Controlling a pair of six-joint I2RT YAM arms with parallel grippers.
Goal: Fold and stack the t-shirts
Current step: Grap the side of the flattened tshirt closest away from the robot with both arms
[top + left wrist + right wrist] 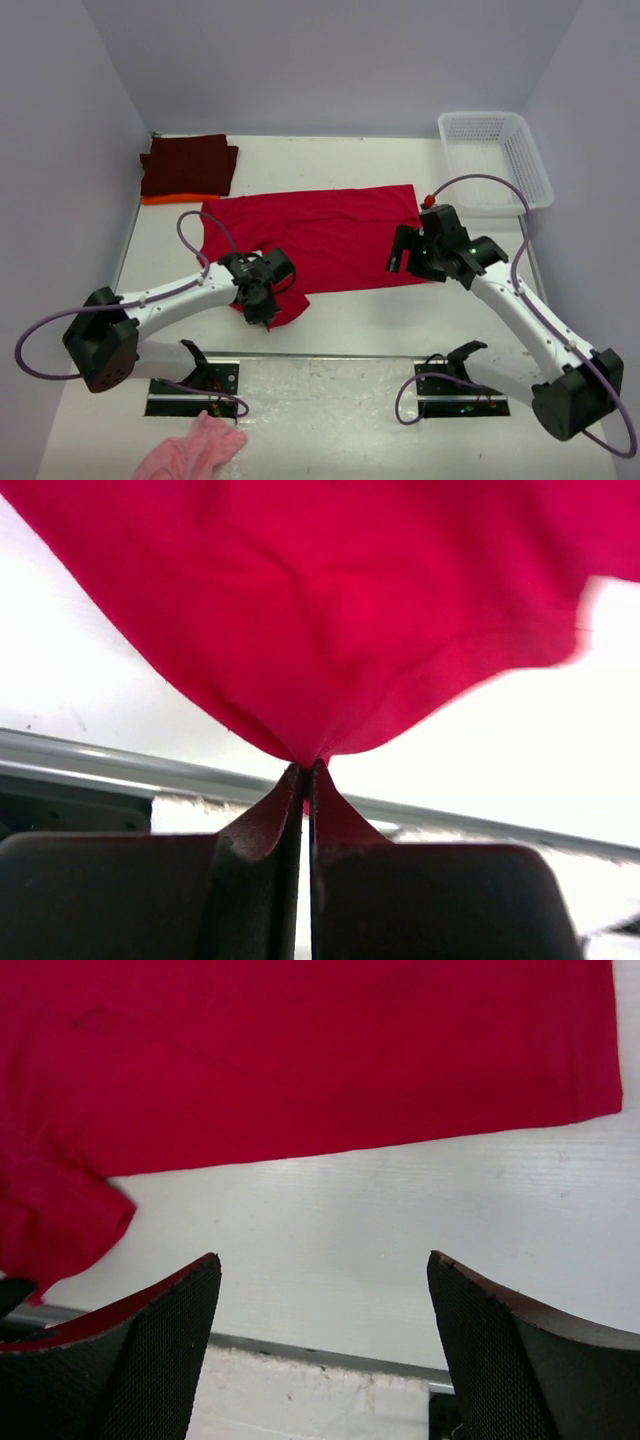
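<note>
White surface under pale lavender walls carries everything. Across its middle lies the bright red t-shirt (pixel 330 235), mostly flat, with its near-left part bunched. The left gripper (pixel 265 303) is pinched tight on that bunched corner. Its wrist view shows the fabric drawn to a point between the closed jaws, probably so this side can be carried over for a fold. The right gripper (pixel 402 255) hovers by the shirt's near-right hem, jaws spread wide with nothing between them, seemingly lined up to take that edge.

At the far-left corner a folded dark maroon t-shirt (pixel 188 165) rests on an orange t-shirt (pixel 165 199), of which only a strip shows. That is likely the stack the red one will join. A white basket (pixel 495 160) sits far right.
</note>
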